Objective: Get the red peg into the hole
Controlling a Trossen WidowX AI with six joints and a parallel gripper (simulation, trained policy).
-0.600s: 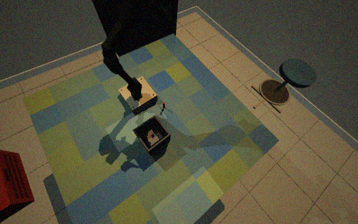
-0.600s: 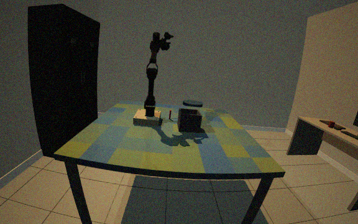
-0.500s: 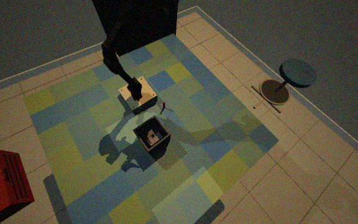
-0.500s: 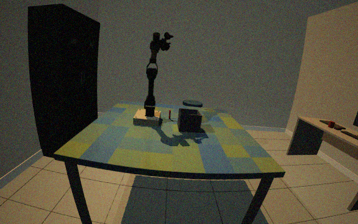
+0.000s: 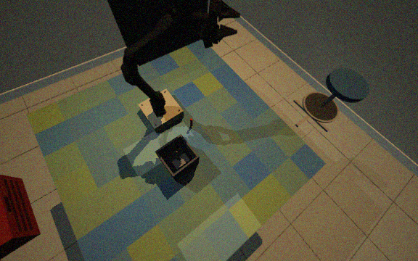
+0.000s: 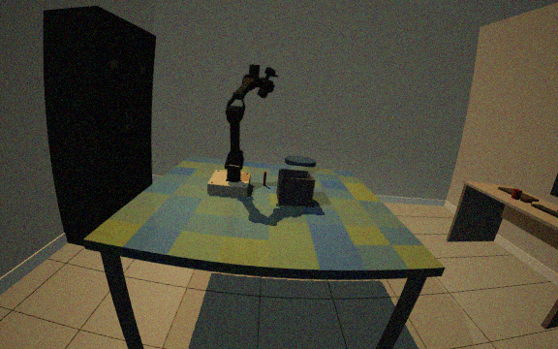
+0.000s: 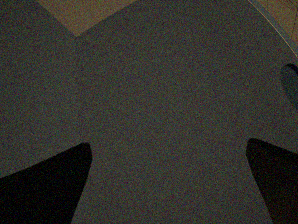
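Note:
The red peg [image 5: 191,123] [image 6: 264,179] stands upright on the patchwork table, between the arm's tan base block [image 5: 173,109] [image 6: 221,186] and the dark open box [image 5: 194,156] [image 6: 295,189]. A pale plate [image 5: 180,160] shows dimly at the bottom of the box; I cannot make out the hole. My gripper [image 5: 227,22] [image 6: 265,74] [image 7: 170,150] is raised high above the table on the upright arm, far from the peg and the box. It is open and empty. In the wrist view its two dark fingertips frame only the grey wall.
A tall black cabinet [image 6: 100,121] stands behind the table's left side. A blue stool [image 5: 347,85] [image 6: 300,160] stands beyond the far edge. A red crate [image 5: 2,210] sits on the floor. A desk [image 6: 526,208] with a monitor stands at the right.

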